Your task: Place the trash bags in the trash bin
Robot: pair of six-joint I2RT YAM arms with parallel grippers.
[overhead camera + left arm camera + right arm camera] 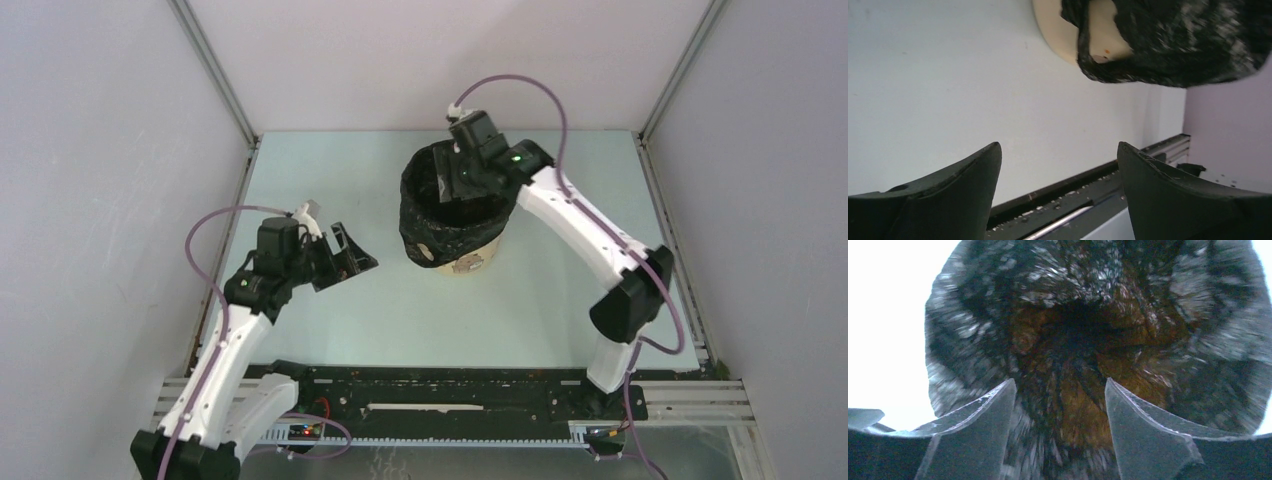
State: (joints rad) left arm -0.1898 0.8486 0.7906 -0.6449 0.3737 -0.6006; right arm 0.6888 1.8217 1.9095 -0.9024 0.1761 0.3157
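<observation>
We judged the task nearly done: at upper centre, the trash bag (420,215) lined the trash bin (472,264), cuffed over its rim. The right gripper (1060,390), above its mouth, and the left gripper (1058,150) both gaped empty; only tidying seemed left.

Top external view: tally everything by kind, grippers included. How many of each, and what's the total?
trash bag: 1, black, lining the bin and folded over its rim
trash bin: 1, pale yellow
grippers: 2, the left gripper open and away from the bin, the right gripper open at the bag's mouth
Total: 4
</observation>
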